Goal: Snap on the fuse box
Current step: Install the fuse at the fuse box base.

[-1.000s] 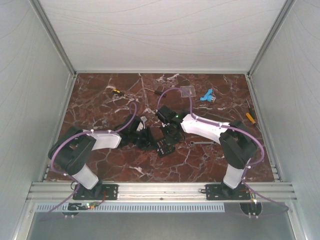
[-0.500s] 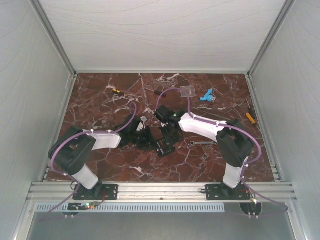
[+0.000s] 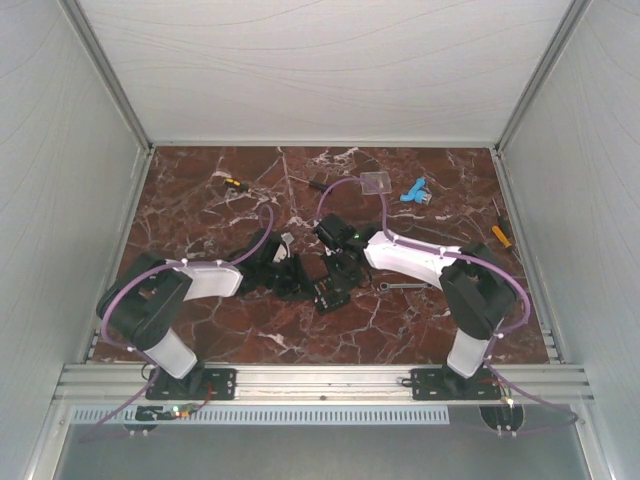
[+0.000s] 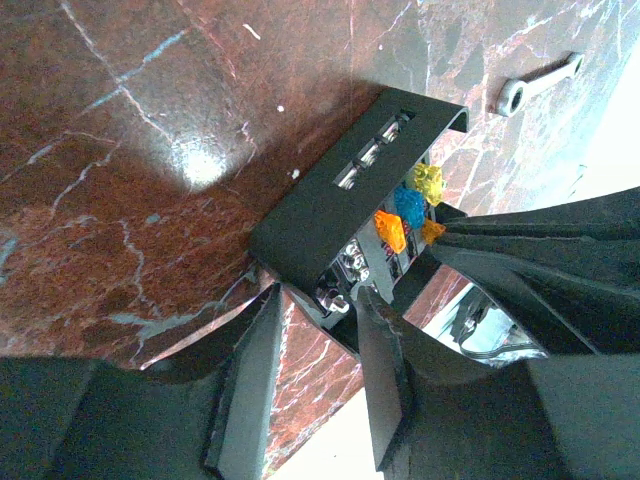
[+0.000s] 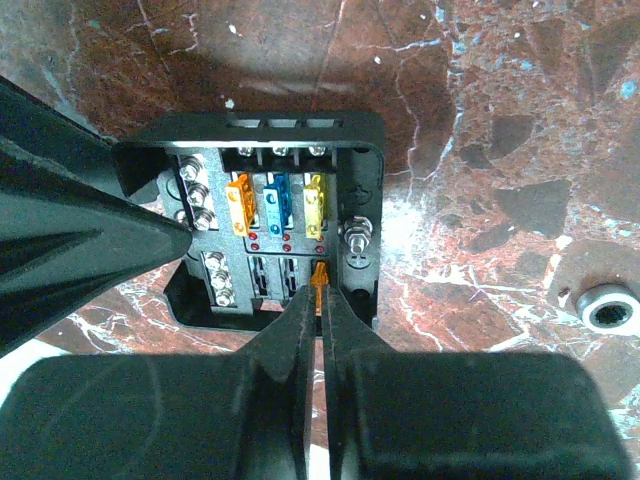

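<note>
The fuse box (image 3: 330, 293) is a small black square box lying at the table's middle. In the right wrist view the fuse box (image 5: 270, 230) shows orange, blue and yellow fuses in its far row. My right gripper (image 5: 318, 296) is shut on a small orange fuse (image 5: 320, 275) and holds it at a slot in the near row; it also shows in the top view (image 3: 345, 265). My left gripper (image 4: 320, 295) grips the near corner of the fuse box (image 4: 350, 200) between its fingertips, and in the top view (image 3: 292, 278) it sits at the box's left side.
A small wrench (image 3: 400, 286) lies right of the box. A clear plastic plate (image 3: 376, 183) and a blue part (image 3: 413, 192) lie at the back. A screwdriver (image 3: 500, 230) lies at the right edge, a small tool (image 3: 232, 183) at the back left.
My right gripper shifted slightly up and left over the box, then came back down. The left arm and the fuse box have not moved.
</note>
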Controlling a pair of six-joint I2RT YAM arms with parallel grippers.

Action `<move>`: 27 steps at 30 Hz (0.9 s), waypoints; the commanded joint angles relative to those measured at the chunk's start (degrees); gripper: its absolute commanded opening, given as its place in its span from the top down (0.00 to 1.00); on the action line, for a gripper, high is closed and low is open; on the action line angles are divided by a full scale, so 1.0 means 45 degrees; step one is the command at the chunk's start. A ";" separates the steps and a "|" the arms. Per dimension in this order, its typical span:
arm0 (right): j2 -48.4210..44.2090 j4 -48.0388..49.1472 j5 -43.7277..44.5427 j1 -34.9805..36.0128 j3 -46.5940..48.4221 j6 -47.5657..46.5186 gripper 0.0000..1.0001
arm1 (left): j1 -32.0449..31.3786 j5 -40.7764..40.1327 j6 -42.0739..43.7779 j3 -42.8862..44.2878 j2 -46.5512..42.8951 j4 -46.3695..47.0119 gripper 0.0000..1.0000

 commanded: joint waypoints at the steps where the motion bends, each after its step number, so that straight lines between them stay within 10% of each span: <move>1: 0.1876 -0.1665 0.0421 -0.0176 -0.0722 -0.0221 1.00 | 0.0069 0.0094 -0.0002 0.0146 -0.0184 0.0269 0.64; 27: 0.1356 -0.1379 0.0021 -0.0153 -0.0449 -0.0609 1.00 | 0.0066 -0.0209 -0.0071 -0.0059 -0.0687 0.0166 0.63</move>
